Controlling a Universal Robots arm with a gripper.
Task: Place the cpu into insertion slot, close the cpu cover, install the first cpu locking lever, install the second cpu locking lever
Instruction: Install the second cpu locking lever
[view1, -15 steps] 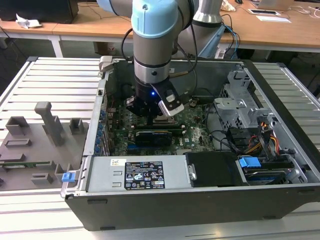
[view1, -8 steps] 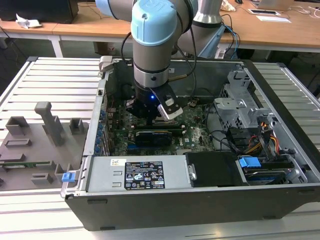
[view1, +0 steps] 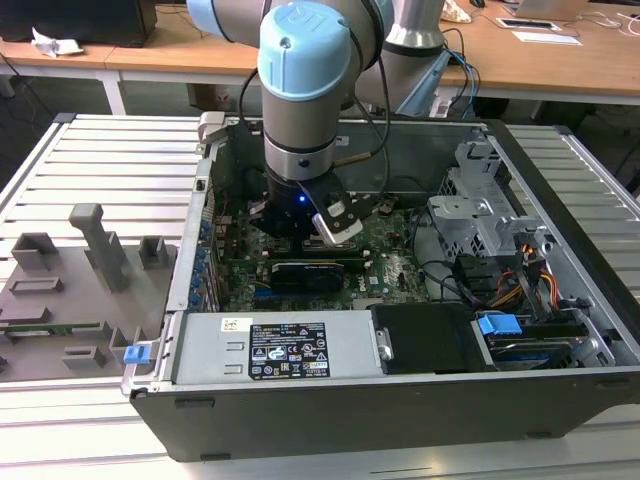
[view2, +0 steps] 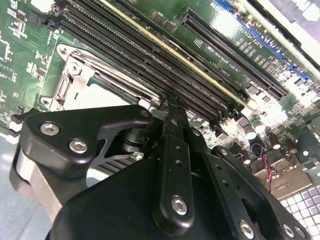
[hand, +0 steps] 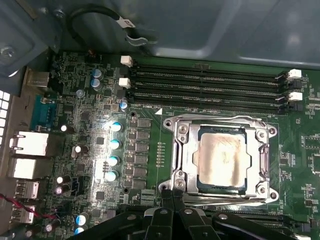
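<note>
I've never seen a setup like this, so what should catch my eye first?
The big blue-capped robot arm reaching down into the open grey computer case. In the first wrist view, the dull silver-beige square cpu sits in its socket under the silver metal cpu cover, with long black memory slots beside it.

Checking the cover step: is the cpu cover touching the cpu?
Cannot tell. In the first wrist view the cpu cover frames the cpu closed down around it, but contact at the edges is not plainly visible.
</note>
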